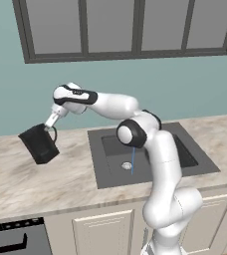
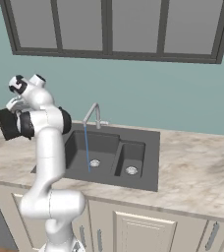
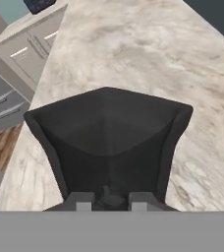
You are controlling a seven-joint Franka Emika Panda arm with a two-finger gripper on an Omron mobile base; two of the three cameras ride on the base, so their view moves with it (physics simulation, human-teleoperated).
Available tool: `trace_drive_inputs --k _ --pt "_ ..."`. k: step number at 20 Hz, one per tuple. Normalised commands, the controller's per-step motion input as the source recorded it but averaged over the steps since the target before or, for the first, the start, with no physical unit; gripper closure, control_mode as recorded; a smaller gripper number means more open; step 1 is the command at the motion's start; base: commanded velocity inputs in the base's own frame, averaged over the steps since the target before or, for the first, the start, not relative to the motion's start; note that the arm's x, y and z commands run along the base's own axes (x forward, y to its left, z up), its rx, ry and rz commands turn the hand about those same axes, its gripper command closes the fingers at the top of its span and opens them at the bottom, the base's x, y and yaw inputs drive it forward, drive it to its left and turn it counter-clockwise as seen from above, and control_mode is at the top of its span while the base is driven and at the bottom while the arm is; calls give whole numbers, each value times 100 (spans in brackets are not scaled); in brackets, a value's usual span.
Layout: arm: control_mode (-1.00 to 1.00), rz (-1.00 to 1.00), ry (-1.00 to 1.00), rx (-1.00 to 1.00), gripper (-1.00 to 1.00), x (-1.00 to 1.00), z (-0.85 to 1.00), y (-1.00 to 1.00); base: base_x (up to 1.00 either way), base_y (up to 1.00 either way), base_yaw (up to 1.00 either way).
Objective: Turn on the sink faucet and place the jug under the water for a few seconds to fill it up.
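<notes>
Risk judged first: jug (image 1: 39, 143) likely to slip or swing loose on the way to the sink (image 1: 150, 154), since hung tilted, one lower corner toward the tabletop (image 1: 46, 184), and grasped near the handle side rather than squarely. Could also knock the faucet (image 2: 93, 114) or the basin rim if carried across low. Water (image 2: 87, 147) already running in a thin pale blue line into the left basin, so filling would depend on a steady hold under that stream.

Jug seen to the left of the sink, over bare marbled tabletop, apparently lifted clear of it. Matte black, boxy and faceted, open mouth turned toward the hand camera, empty dark inside, small looped handle on the sink-facing side.

Claw (image 1: 50, 126) at the jug's upper edge, fingertips (image 3: 84, 202) drawn close together at the rim; appeared closed on the jug, though actual contact hard to confirm.
</notes>
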Motion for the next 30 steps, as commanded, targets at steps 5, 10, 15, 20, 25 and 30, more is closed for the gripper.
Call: trace_drive_inputs --k 5,10,15,20,25,30 --pt "-100 0 0 0 100 0 -17 1 0 0 0" --pt "-100 0 0 0 100 0 -18 1 0 0 0" --pt "-100 0 0 0 100 -4 -2 0 0 0 0" --pt "-100 0 -13 0 100 -36 47 -1 0 0 0" --pt "-100 0 -33 1 100 -59 42 -19 0 0 0" --pt "-100 0 -40 5 100 -82 15 -23 0 0 0"
